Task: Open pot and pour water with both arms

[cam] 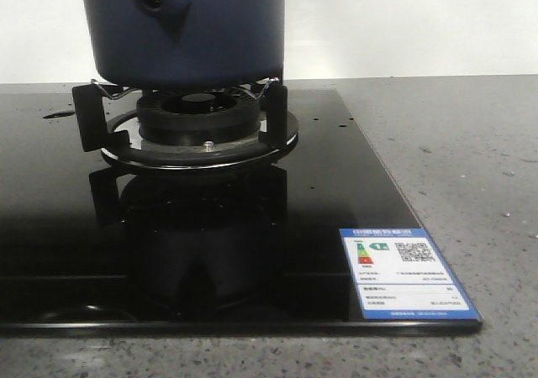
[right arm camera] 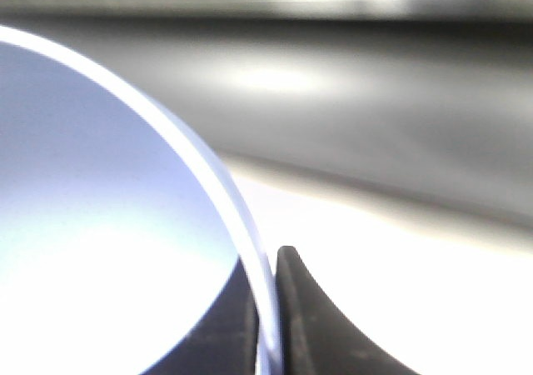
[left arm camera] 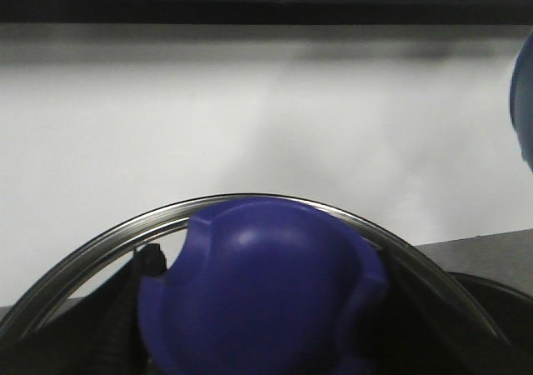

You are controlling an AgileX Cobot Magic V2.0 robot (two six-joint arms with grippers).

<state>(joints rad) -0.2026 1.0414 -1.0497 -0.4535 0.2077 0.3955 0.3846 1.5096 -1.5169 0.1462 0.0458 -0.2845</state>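
The dark navy pot (cam: 189, 25) stands on the gas burner (cam: 197, 118) at the top of the front view, its handle stub (cam: 155, 0) facing the camera; its top is cut off. No gripper shows there. In the left wrist view my left gripper (left arm camera: 262, 350) is shut on the blue knob (left arm camera: 258, 283) of a glass lid with a metal rim (left arm camera: 108, 233), held up against a pale wall. In the right wrist view my right gripper (right arm camera: 268, 325) is shut on the rim of a light blue bowl (right arm camera: 100, 225).
The burner sits on a black glass hob (cam: 67, 252) with an energy label (cam: 408, 273) at its front right corner. Grey speckled counter (cam: 454, 151) lies to the right. A few water drops (cam: 59, 114) lie on the counter.
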